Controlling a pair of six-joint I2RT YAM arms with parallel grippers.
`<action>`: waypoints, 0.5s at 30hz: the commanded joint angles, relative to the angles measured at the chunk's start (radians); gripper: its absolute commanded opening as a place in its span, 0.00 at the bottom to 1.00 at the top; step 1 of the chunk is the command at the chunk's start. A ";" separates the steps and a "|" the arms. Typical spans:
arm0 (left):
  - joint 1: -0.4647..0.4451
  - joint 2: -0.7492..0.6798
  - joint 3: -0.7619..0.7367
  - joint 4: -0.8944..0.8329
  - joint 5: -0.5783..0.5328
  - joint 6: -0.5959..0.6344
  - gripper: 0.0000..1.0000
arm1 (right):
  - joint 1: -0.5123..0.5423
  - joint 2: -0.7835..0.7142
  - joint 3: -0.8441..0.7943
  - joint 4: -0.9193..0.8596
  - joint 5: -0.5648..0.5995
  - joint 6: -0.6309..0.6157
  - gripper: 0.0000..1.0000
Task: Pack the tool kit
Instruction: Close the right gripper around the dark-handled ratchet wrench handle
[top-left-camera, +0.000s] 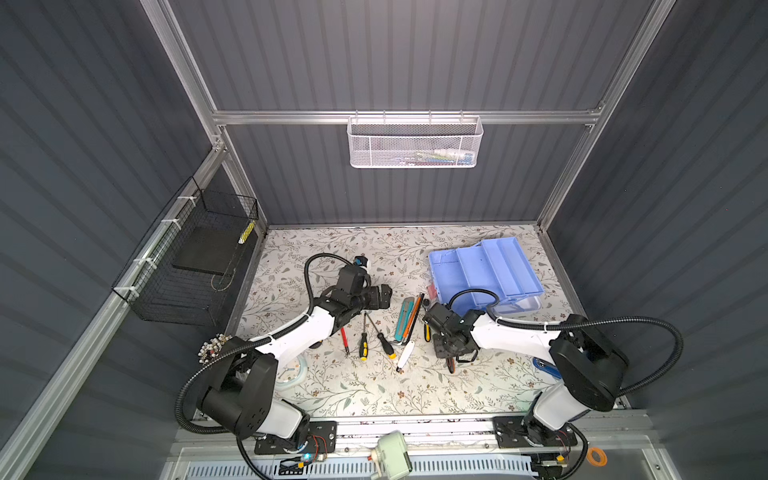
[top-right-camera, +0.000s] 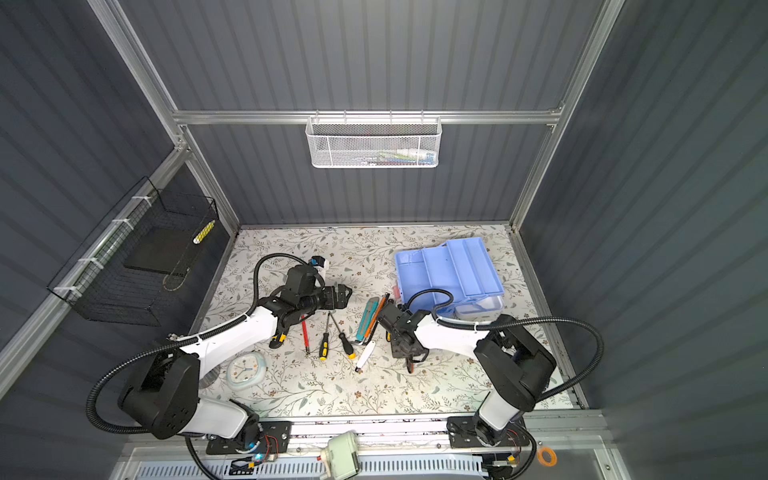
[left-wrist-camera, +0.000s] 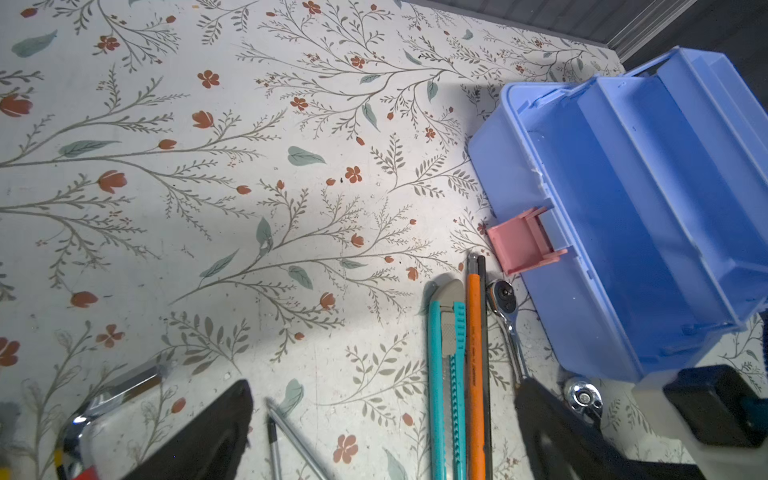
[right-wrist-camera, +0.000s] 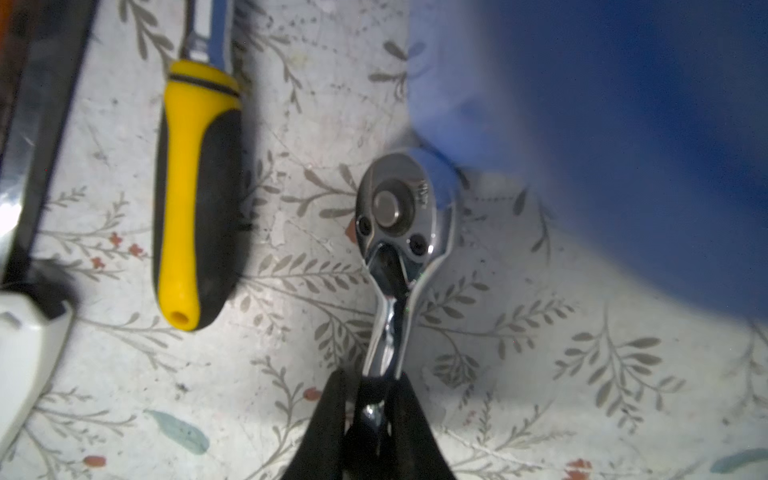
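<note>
The tool kit's light blue box (top-left-camera: 486, 270) stands open at the back right, its tiered trays spread and its pink latch (left-wrist-camera: 523, 241) facing the tools. In the right wrist view my right gripper (right-wrist-camera: 374, 399) is shut on the shaft of a chrome ratchet (right-wrist-camera: 399, 208) low over the mat, beside the box. A yellow-and-black handle (right-wrist-camera: 195, 199) lies next to it. My left gripper (left-wrist-camera: 382, 415) hangs open over the mat with nothing in it. A teal utility knife (top-left-camera: 405, 318), two black-yellow screwdrivers (top-left-camera: 363, 345) and a red tool (top-left-camera: 344, 338) lie between the arms.
A white mesh basket (top-left-camera: 415, 143) hangs on the back wall and a black wire basket (top-left-camera: 195, 257) on the left wall. A small clock (top-right-camera: 245, 370) lies under the left arm. A blue object (top-left-camera: 546, 368) shows behind the right arm.
</note>
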 joint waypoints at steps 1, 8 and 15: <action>0.008 -0.024 -0.019 -0.026 -0.016 0.023 1.00 | -0.003 -0.030 -0.030 0.021 -0.015 -0.017 0.00; 0.006 -0.020 -0.014 -0.026 -0.013 0.019 1.00 | 0.000 -0.118 -0.019 0.007 -0.025 -0.050 0.00; 0.006 -0.020 -0.014 -0.024 -0.013 0.014 1.00 | 0.007 -0.190 0.005 -0.017 -0.053 -0.071 0.00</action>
